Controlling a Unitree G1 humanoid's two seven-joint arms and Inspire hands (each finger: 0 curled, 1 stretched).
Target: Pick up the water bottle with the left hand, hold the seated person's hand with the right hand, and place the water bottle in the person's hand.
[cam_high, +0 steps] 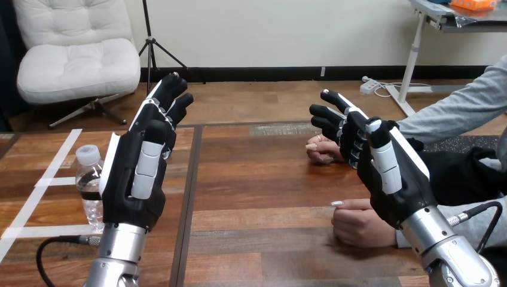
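- Noting left hand raised above the table at the view's left, back and white shells facing the camera, fingers straight and pointing up and away, holding nothing.
- Recording its silver forearm rising from the bottom edge, directly beneath the hand.
- Locating water bottle upright on the table just beside that hand on its left, white cap on, lower body partly hidden behind the hand's edge; cannot tell whether touching.
- Observing white tape strips on the wood round the bottle, one long diagonal strip with shorter cross strips.
- Noting right hand raised at the view's right, fingers loosely extended and pointing up and left, not curled round anything.
- Finding its fingertips overlapping the person's upper hand, which rests on the table; cannot tell whether touching, no grasp visible.
- Finding the person's lower hand resting on the table, loosely closed, just left of and below the right hand's palm, partly hidden by it.
- Confirming bottle and both of the person's hands well apart, bare wood between them.
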